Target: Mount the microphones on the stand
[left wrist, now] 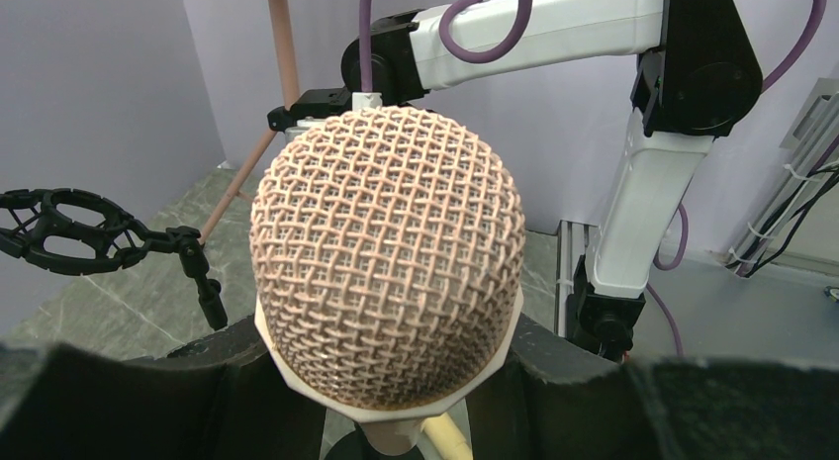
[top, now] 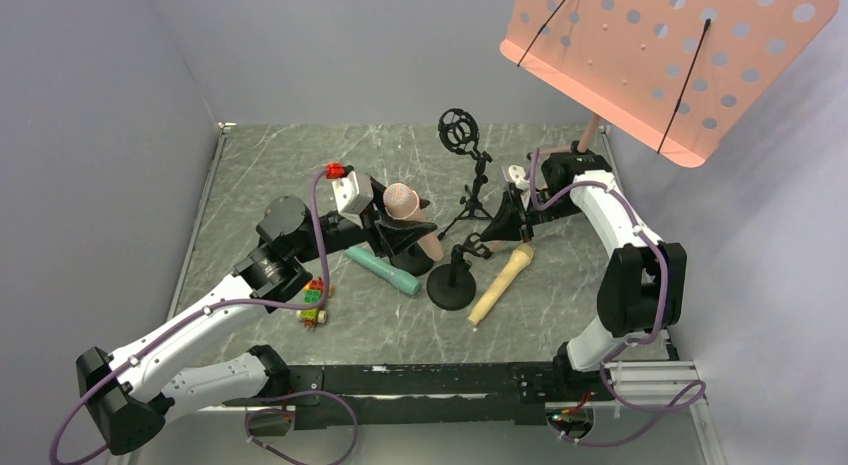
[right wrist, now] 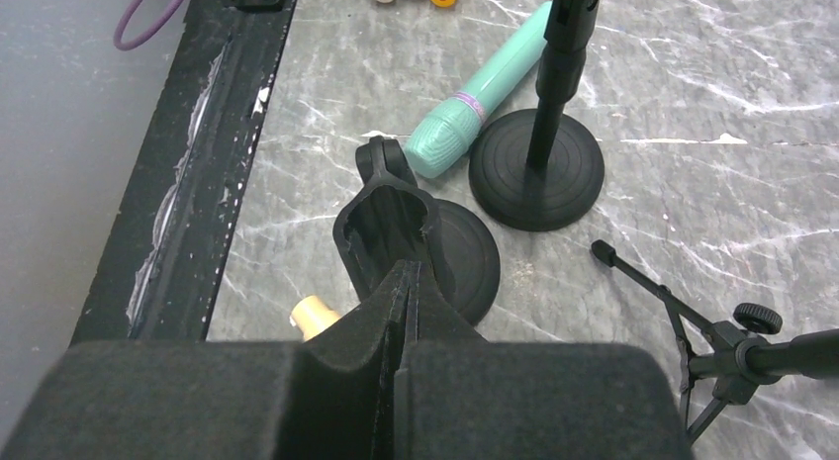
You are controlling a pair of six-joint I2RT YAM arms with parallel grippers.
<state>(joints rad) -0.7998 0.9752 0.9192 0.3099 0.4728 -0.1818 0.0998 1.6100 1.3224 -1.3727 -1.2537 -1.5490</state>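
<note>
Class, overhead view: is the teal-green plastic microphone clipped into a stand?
No, the teal-green plastic microphone lies flat on the tabletop, near a round black stand base.

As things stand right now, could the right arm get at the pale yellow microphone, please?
Probably yes: the yellow microphone lies uncovered close beside the right pincer, with only the round-based stand next to it. The pincer is shut, though, so it would have to open first.
</note>
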